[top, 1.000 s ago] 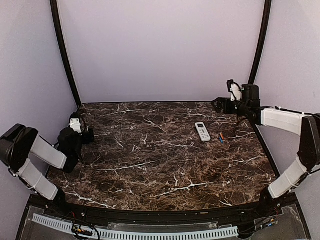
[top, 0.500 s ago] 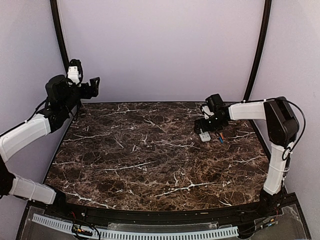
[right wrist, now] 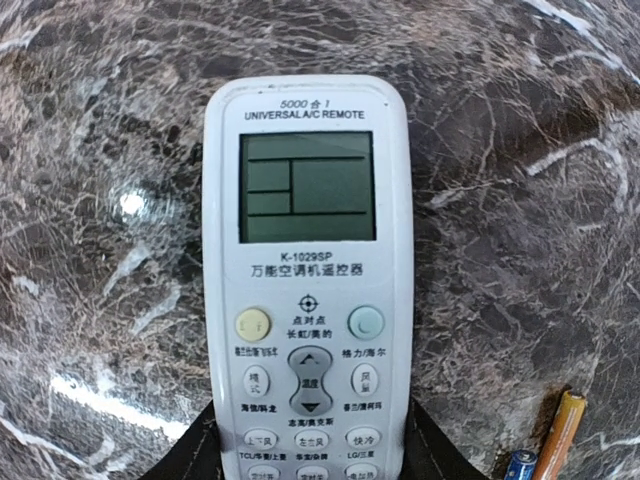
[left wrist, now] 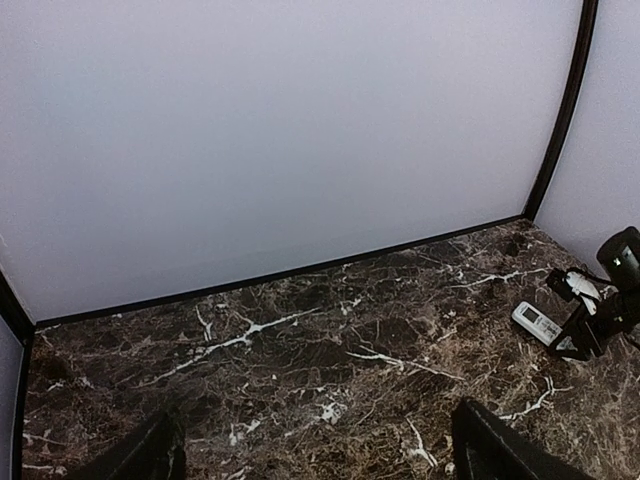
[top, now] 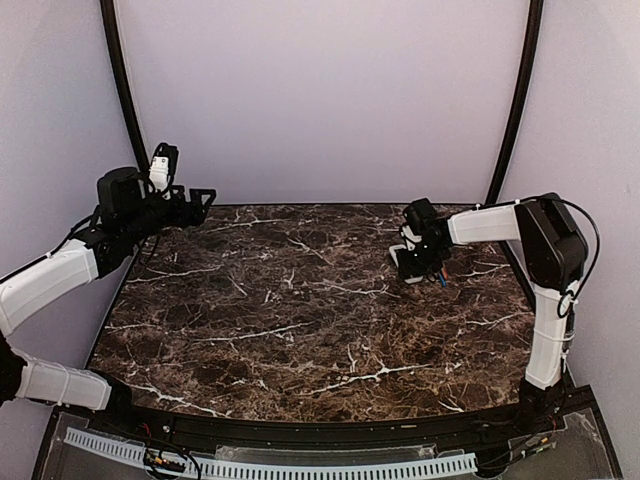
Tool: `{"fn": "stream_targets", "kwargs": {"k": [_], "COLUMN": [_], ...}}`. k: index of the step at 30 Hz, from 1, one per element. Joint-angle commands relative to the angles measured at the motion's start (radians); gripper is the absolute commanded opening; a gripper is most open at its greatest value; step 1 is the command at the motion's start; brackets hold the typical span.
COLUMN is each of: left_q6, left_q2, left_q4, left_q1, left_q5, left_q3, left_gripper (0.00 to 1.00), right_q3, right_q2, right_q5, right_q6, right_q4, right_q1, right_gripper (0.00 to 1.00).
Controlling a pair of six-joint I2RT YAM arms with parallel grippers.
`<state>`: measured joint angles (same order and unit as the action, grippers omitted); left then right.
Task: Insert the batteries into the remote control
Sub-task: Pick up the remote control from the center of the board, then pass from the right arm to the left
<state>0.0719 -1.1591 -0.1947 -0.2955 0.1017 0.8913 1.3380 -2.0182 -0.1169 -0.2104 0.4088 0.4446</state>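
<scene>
- Top external view: my left gripper [top: 197,200] hangs in the air over the far left corner of the table [top: 300,320], well apart from everything lying on it.
- Left wrist view: my left fingers [left wrist: 150,455] are spread wide, one dark tip at each bottom corner, with the dark marbled tabletop showing between them.
- Toward the far right of the table the remote [right wrist: 308,250] lies flat, with its buttons and display window facing up. The window end points away from my right wrist camera.
- My right gripper [top: 415,255] is down on the remote, and from above it hides most of it.
- Right wrist view: my right fingers [right wrist: 195,455] sit one on each long side of the remote at its button end, hard up against the edges. Whether they are squeezing or only touching, I cannot tell.
- Just beside the remote, near my right-hand finger, the batteries [right wrist: 545,445] lie on the table close together — the orange battery [right wrist: 560,425] and the blue battery [right wrist: 520,465]. Both are clear of my fingers.
</scene>
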Motion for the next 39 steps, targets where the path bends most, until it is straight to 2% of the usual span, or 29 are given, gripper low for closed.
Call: {"fn": "stream_targets", "kwargs": {"k": [1, 6, 8, 10, 11, 12, 13, 15, 22, 26, 30, 33, 39], "left_q6": [-0.021, -0.098, -0.200, -0.387, -0.547, -0.630, -0.802, -0.986, -1.331, -1.436, -1.479, -1.483, -1.466], "left_q2": [0.044, 0.104, 0.137, 0.173, 0.198, 0.208, 0.227, 0.230, 0.075, 0.005, -0.018, -0.022, -0.059], "left_q4": [0.008, -0.003, 0.003, 0.032, 0.065, 0.083, 0.112, 0.101, 0.159, 0.148, 0.046, 0.050, 0.130], "left_q1": [-0.004, -0.006, -0.016, -0.054, -0.096, -0.118, -0.165, -0.224, -0.384, -0.466, -0.491, -0.495, -0.516], "left_q5": [0.075, 0.189, 0.270, 0.328, 0.346, 0.377, 0.392, 0.404, 0.270, 0.202, 0.162, 0.164, 0.149], "left_q3": [-0.035, -0.048, -0.061, -0.086, -0.092, -0.106, -0.113, -0.136, -0.042, -0.040, -0.076, -0.070, -0.024], "left_gripper": [0.91, 0.89, 0.86, 0.85, 0.85, 0.85, 0.85, 0.85, 0.82, 0.82, 0.79, 0.77, 0.62], "right_q3": [0.025, 0.068, 0.099, 0.130, 0.141, 0.151, 0.158, 0.170, 0.239, 0.286, 0.303, 0.326, 0.398], "right_q2": [-0.003, 0.057, 0.082, 0.108, 0.123, 0.139, 0.155, 0.189, 0.249, 0.253, 0.251, 0.236, 0.187], "right_q5": [0.028, 0.147, 0.204, 0.261, 0.284, 0.307, 0.329, 0.370, 0.511, 0.561, 0.600, 0.609, 0.624], "right_q6": [0.017, 0.079, 0.105, 0.119, 0.121, 0.123, 0.123, 0.121, 0.107, 0.102, 0.081, 0.078, 0.083], "right_q4": [0.032, 0.078, 0.120, 0.169, 0.194, 0.217, 0.238, 0.275, 0.398, 0.444, 0.438, 0.436, 0.438], "right_q1": [0.011, 0.030, 0.036, 0.044, 0.049, 0.057, 0.067, 0.092, 0.244, 0.327, 0.383, 0.422, 0.463], "right_gripper": [0.44, 0.39, 0.37, 0.35, 0.34, 0.33, 0.32, 0.31, 0.28, 0.28, 0.28, 0.28, 0.27]}}
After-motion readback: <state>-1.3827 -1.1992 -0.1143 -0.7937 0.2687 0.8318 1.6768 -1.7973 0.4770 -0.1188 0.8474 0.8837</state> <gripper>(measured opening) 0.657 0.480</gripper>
